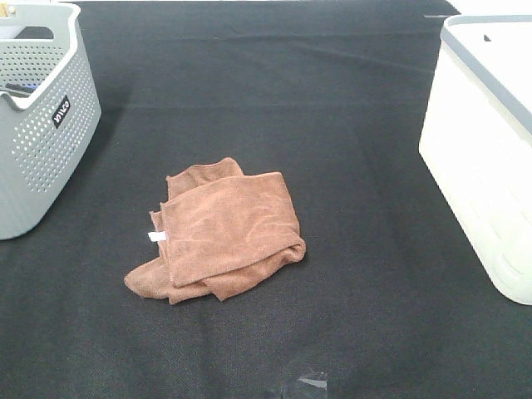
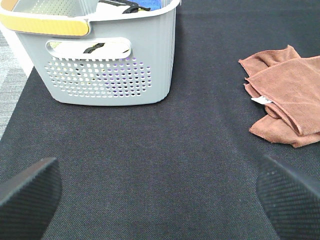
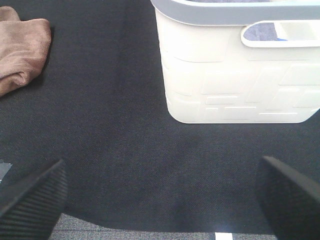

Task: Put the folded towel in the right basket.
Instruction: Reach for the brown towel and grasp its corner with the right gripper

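The rust-brown folded towel (image 1: 218, 231) lies loosely folded on the black table cloth, left of the middle, with a small white tag on its left edge. It also shows in the left wrist view (image 2: 287, 97) and partly in the right wrist view (image 3: 21, 52). The white right basket (image 1: 490, 150) with a grey rim stands at the right edge; the right wrist view (image 3: 235, 65) shows its side and handle hole. Neither arm shows in the exterior high view. My left gripper (image 2: 160, 200) is open and empty, short of the towel. My right gripper (image 3: 160, 200) is open and empty, short of the white basket.
A grey perforated basket (image 1: 37, 116) with a black label stands at the back left; the left wrist view (image 2: 107, 55) shows items inside it and a yellow handle. The table's front edge shows in the right wrist view (image 3: 150, 227).
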Robot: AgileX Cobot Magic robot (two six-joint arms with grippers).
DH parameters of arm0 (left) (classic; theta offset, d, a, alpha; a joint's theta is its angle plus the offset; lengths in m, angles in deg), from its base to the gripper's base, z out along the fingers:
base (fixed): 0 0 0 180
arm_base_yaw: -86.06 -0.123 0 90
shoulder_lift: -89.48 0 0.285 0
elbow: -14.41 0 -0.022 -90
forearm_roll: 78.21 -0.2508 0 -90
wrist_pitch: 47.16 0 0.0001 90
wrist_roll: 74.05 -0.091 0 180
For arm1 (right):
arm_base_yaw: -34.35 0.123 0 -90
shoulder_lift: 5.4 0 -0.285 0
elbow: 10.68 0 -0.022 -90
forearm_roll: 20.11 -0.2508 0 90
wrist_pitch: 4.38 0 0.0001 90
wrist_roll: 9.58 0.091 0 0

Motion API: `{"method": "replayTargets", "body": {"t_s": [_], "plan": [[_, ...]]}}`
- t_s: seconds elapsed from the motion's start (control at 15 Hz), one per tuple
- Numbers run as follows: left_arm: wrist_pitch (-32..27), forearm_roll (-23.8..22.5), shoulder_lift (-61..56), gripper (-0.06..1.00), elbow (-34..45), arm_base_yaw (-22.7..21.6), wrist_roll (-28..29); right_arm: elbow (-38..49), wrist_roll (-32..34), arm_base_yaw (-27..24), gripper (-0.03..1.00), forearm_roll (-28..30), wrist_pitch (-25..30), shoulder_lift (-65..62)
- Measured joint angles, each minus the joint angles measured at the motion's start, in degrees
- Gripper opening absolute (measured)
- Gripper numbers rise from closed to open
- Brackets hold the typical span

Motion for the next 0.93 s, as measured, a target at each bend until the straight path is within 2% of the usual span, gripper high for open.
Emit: {"method": "replayTargets", "body": {"t_s": [0.93], "plan": [[0.0, 0.86, 0.0, 0.99, 0.0, 0.0, 0.0, 0.0, 0.06, 0.0, 0.98, 0.0, 0.0, 0.0]]}}
